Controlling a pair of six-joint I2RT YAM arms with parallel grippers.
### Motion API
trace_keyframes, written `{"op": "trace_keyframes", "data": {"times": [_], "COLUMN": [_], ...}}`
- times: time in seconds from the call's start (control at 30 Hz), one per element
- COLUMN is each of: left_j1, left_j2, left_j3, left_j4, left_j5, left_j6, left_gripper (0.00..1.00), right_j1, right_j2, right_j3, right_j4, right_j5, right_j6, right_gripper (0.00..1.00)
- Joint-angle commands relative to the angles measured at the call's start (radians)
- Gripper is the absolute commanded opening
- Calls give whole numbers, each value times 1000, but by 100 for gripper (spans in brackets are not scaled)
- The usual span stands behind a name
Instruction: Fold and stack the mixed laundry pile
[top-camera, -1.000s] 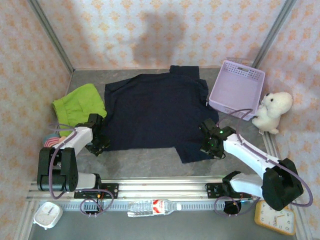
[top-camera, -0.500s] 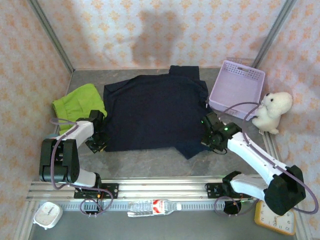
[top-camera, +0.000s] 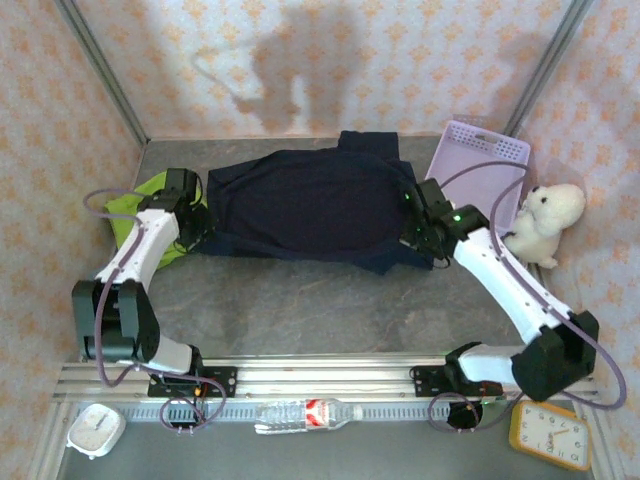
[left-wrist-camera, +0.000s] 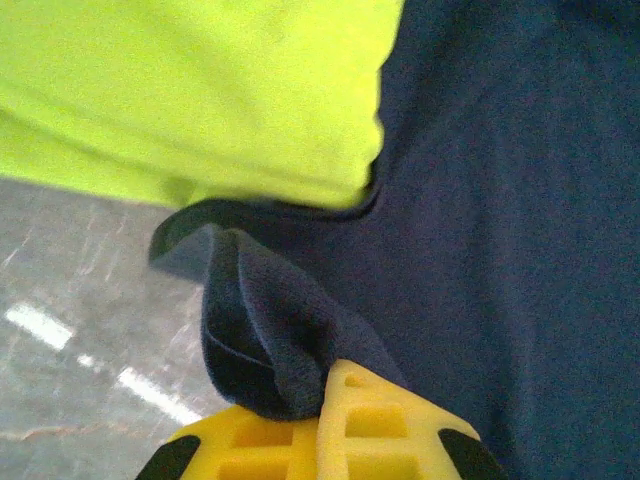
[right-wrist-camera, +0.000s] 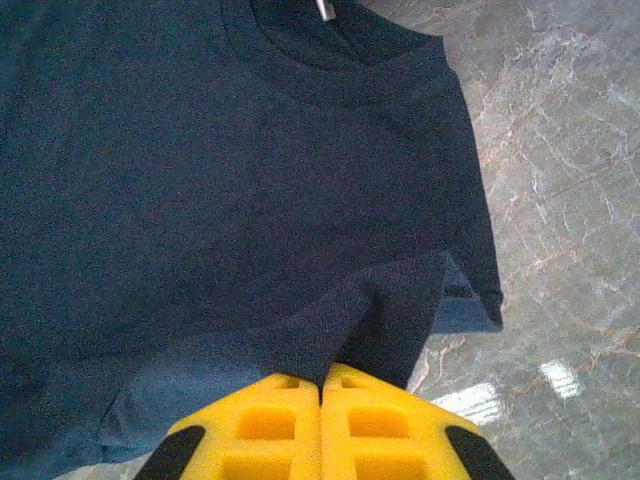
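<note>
Left claw (left-wrist-camera: 318, 395) and right claw (right-wrist-camera: 322, 380) pinching navy garment (top-camera: 310, 205), long axis left-right, collar right.

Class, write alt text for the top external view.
The left gripper and right gripper each pinch a near corner of the dark navy shirt, mid-fold. A lime-green garment lies left; a lavender basket and white plush bear sit right.
</note>
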Motion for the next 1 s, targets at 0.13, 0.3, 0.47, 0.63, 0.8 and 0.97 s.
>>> {"op": "trace_keyframes", "data": {"times": [0.13,0.3,0.47,0.63,0.8,0.97], "left_j1": [8,8,8,-27,-135,-195], "left_j2": [206,356,375,315,255,281], "left_j3": [189,338,373,366,273,165], "left_j4": [-48,-96,-119,-112,-55,58], "left_j5": [-67,-93,-113,-99,-55,9], "left_j6": [-15,-32,-39,-1,-1,-55], "left_gripper": [0,0,59,63,59,38], "right_j1": [-123,-143,-143,-144,-143,-145], "right_j2": [277,602,680,552,413,402], "right_j3": [231,598,737,571,301,152], "right_j4": [150,118,58,67,110,141], "right_j5": [-42,-187,-164,-141,-125,-118], "right_j6": [-138,-231,-262,-284,-252,-212], "right_gripper": [0,11,46,45,36,25]}}
